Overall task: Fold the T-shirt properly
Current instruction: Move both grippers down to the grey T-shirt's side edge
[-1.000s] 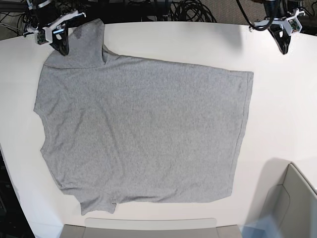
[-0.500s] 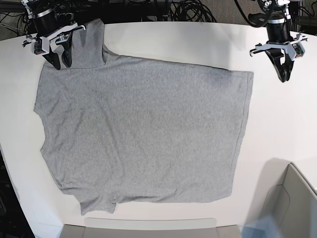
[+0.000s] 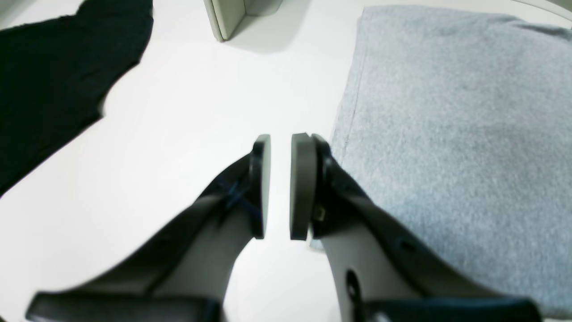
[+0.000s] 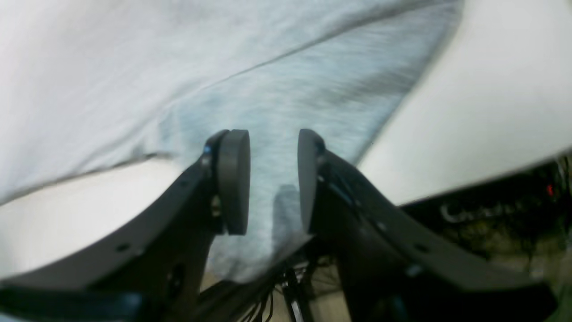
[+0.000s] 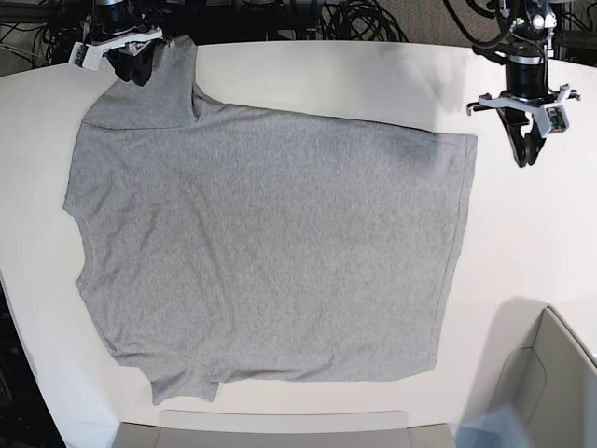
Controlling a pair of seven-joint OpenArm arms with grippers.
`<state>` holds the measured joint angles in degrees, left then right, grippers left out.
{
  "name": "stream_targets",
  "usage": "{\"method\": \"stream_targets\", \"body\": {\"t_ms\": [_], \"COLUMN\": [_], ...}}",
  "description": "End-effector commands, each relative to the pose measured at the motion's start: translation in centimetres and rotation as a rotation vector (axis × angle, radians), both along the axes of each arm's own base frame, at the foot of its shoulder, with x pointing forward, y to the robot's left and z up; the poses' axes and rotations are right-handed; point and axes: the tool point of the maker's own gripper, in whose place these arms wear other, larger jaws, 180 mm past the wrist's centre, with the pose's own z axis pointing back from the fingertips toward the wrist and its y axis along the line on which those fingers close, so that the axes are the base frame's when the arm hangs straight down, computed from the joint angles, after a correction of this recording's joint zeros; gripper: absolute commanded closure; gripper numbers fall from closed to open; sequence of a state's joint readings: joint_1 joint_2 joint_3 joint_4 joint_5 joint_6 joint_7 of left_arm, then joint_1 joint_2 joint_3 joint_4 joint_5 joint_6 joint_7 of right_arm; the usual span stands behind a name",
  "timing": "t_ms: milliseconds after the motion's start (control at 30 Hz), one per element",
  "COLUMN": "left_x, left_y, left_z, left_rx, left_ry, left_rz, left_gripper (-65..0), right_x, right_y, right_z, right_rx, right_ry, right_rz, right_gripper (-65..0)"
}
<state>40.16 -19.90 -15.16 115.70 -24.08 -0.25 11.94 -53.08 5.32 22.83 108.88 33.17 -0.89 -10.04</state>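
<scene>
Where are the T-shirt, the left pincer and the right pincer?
T-shirt (image 5: 270,243): base view, middle of the cloth.
Left pincer (image 3: 280,185): left wrist view, gap between its pads.
Right pincer (image 4: 272,179): right wrist view, gap between its pads.

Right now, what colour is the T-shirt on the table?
The T-shirt is plain heather grey, with no print showing; the base view shows it best.

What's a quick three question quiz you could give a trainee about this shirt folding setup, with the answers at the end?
1. True or false: the T-shirt lies spread flat on the table.
2. Which gripper hangs over the sleeve: left gripper or right gripper?
3. Fill in: the left gripper is over bare ____, beside the shirt's hem.

Key
1. True.
2. The right one; its jaws are apart above the cloth.
3. Table.
</scene>
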Motion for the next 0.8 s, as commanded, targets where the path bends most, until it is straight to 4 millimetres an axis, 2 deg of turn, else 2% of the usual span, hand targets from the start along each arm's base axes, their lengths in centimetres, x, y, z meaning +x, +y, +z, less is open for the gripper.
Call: {"method": "stream_targets", "body": {"t_ms": [0, 167, 267, 367, 433, 600, 767], "left_x": [0.3, 0.5, 0.6, 0.6, 1.0, 1.3, 1.2], "left_y": [0.1, 0.1, 0.0, -0.1, -0.1, -0.1, -0.1], "left_z": [0.9, 0.9, 0.9, 0.9, 1.1, 1.3, 1.3], "left_rx": [0.019, 0.014, 0.014, 0.013, 0.013, 0.012, 0.01], "left_ry": [-0.025, -0.021, -0.022, -0.023, -0.035, -0.046, -0.045], "left_rz": [-0.006, -0.007, -0.01, -0.011, -0.011, -0.01, -0.008], "left_gripper": [-9.3, -9.3, -9.3, -9.3, -9.3, -9.3, -9.3], "right_x": [0.1, -0.3, -1.4, -2.3, -2.4, -1.2, 0.3], "right_y": [-0.6, -2.6, -4.6, -5.7, -5.6, -4.7, -3.0], "right_z": [0.6, 0.4, -0.5, -1.7, -2.1, -2.1, -2.8], "right_rx": [-0.015, 0.043, 0.081, 0.077, 0.081, 0.102, 0.172], "right_ry": [-0.023, -0.032, -0.014, 0.023, 0.035, 0.019, 0.053], "right_rz": [-0.005, -0.107, -0.191, -0.207, -0.198, -0.177, -0.101], "right_gripper": [-18.1, -18.1, -18.0, -18.0, -18.0, -18.0, -18.0]}}
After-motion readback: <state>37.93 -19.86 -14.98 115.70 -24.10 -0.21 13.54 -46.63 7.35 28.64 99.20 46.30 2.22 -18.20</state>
